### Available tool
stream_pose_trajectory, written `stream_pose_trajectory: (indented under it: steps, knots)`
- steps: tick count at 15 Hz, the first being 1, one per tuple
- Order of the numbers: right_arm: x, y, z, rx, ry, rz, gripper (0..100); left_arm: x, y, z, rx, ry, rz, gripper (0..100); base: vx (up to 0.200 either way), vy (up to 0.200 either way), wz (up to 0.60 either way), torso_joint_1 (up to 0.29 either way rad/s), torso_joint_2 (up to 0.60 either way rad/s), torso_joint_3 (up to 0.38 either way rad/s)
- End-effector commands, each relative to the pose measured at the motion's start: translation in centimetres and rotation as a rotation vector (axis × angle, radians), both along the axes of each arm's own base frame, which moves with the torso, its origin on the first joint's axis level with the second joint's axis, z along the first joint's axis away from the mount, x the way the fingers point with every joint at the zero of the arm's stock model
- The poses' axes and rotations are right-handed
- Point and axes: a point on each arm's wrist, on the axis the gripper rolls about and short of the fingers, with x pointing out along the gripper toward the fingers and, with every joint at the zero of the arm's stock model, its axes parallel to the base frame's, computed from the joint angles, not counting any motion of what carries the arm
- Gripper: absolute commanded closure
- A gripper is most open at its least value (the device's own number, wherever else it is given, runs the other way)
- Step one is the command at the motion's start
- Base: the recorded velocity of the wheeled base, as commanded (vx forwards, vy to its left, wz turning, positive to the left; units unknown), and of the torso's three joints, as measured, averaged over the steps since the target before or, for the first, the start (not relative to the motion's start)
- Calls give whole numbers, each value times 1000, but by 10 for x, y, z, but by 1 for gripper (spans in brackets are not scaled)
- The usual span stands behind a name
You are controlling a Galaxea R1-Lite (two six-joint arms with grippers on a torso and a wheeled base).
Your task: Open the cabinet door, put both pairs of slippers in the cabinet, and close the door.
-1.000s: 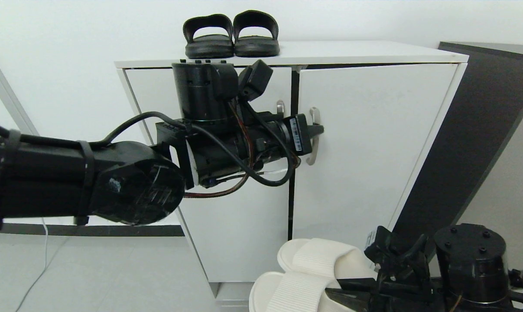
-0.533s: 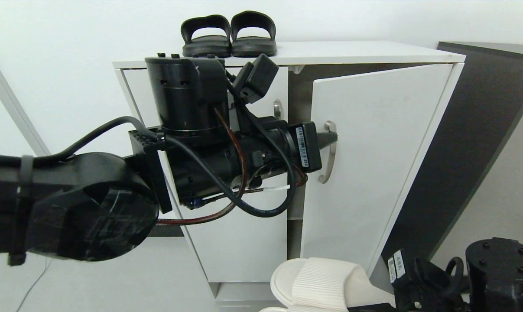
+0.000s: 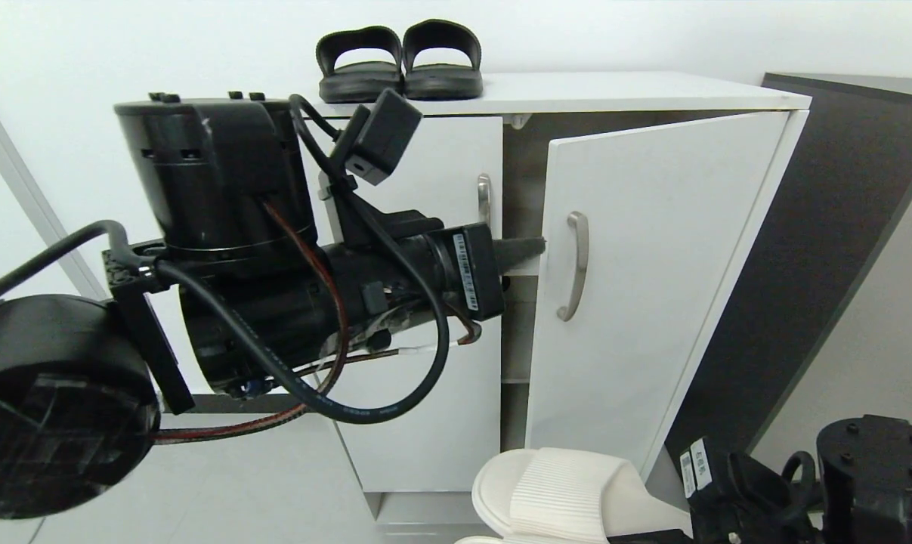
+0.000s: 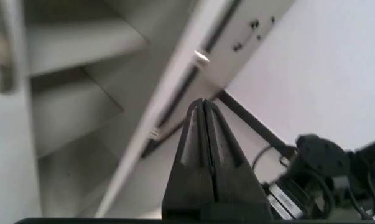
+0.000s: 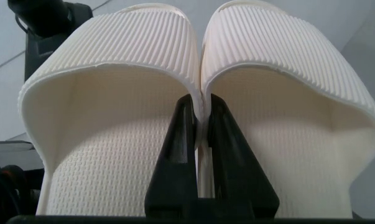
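Note:
The white cabinet (image 3: pixel 637 91) has its right door (image 3: pixel 652 287) ajar, with a dark gap beside the shut left door (image 3: pixel 425 174). My left gripper (image 3: pixel 535 245) is shut and empty, its tip at the free edge of the right door, left of the metal handle (image 3: pixel 574 264). In the left wrist view the shut fingers (image 4: pixel 204 143) point at the door's edge, with shelves (image 4: pixel 81 43) inside. A black pair of slippers (image 3: pixel 399 57) sits on the cabinet top. My right gripper (image 5: pixel 199 124) is shut on the white pair of slippers (image 5: pixel 112 112), held low in front of the cabinet (image 3: pixel 569 491).
A dark panel (image 3: pixel 841 227) stands against the cabinet's right side. A white wall runs behind and to the left. The left door has its own metal handle (image 3: pixel 483 198). The left arm's bulk (image 3: pixel 221 249) covers much of the left door.
The right door swung from shut to ajar while my left gripper held its handle. The gripper then came off the handle and drew back left to the door's edge. The head camera hardly shifted.

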Motion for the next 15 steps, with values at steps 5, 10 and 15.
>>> stream_pose_trajectory:
  steps: [5, 10, 15]
  knots:
    - [-1, -1, -2, -10, -6, 6, 100, 34, -2, -11, -16, -2, 56, 100, 0, 0, 0, 0, 0, 0]
    - [-4, 0, -3, -16, -3, 19, 100, 62, -24, -14, -109, 31, 47, 100, 0, 0, 0, 0, 0, 0]
    - [-7, 2, -5, -21, 2, 36, 100, 72, -29, -21, -106, 54, 58, 100, -80, 0, 0, 3, 1, 1]
